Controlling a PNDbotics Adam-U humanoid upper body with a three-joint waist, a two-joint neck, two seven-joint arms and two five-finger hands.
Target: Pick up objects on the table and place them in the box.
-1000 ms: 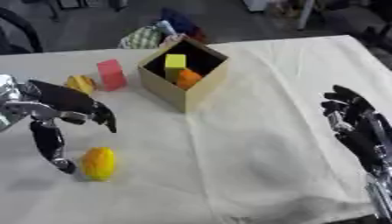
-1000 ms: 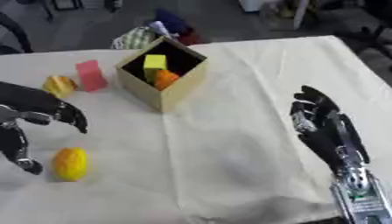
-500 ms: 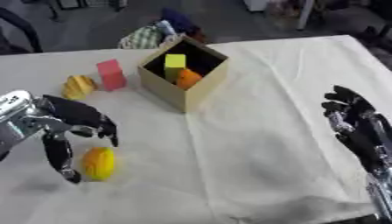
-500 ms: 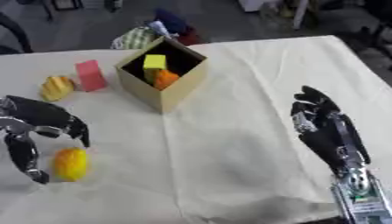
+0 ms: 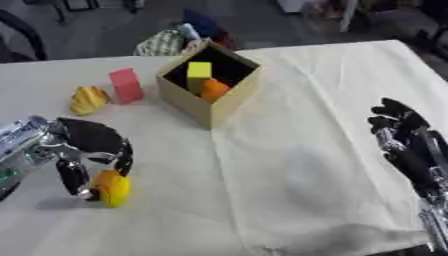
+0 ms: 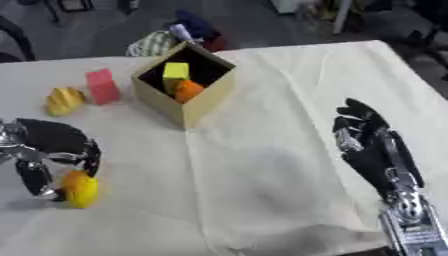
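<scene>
**Left robot hand closing on yellow-orange object at 8 o'clock**

The left robot hand sits at the 8 o'clock area of the tabletop, fingers and thumb curled around a rounded yellow-orange object that rests on the cloth. The cardboard box stands open at 12 o'clock, holding a yellow block and an orange piece. A pink block stands upright just beside the box at its 9 o'clock; a yellow ridged object lies near the block, farther toward 9 o'clock. The right robot hand rests at 4 o'clock, fingers extended, holding nothing.
</scene>
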